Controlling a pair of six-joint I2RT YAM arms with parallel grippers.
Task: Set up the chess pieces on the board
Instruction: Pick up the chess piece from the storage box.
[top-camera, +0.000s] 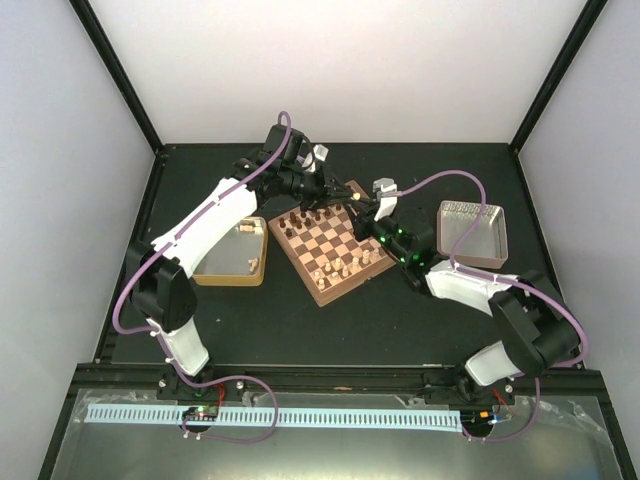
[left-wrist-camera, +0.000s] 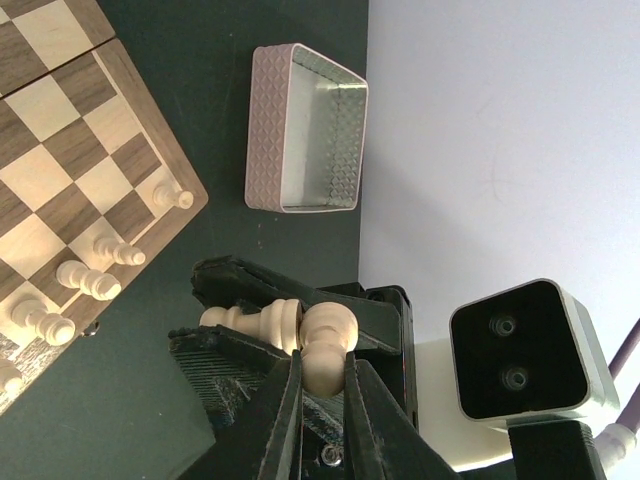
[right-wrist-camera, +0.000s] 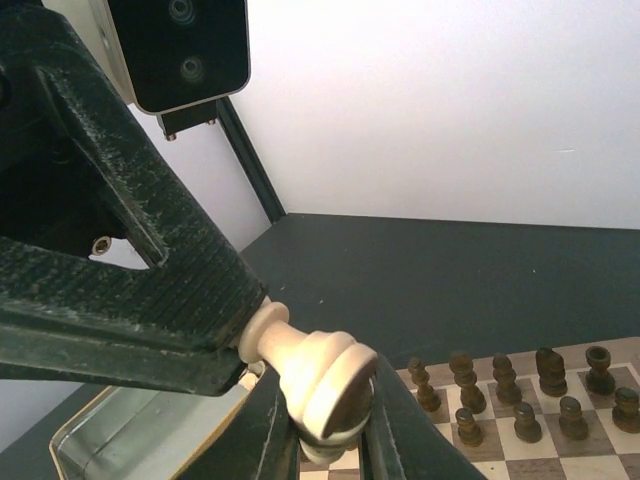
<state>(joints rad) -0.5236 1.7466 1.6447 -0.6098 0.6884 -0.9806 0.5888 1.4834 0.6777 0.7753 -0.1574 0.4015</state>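
A pale chess piece (right-wrist-camera: 318, 385) hangs in the air by the far corner of the board (top-camera: 335, 243), gripped at both ends. The right gripper (right-wrist-camera: 330, 405) has its jaws clamped on the wide base. The left gripper (left-wrist-camera: 322, 368) has its jaws clamped on the other end, hiding it. In the top view the piece shows as a small pale spot. Both arms reach forward and inward, and their wrists meet above the worktop (top-camera: 400, 320).

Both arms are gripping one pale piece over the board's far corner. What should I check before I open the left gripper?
1. Right gripper shut on the pale piece: ok.
2. Left gripper clamped on the same piece: ok.
3. Piece touching neither the dark pieces nor the board: ok.
4. Dark pieces upright: ok.
5. Destination square free: cannot tell.
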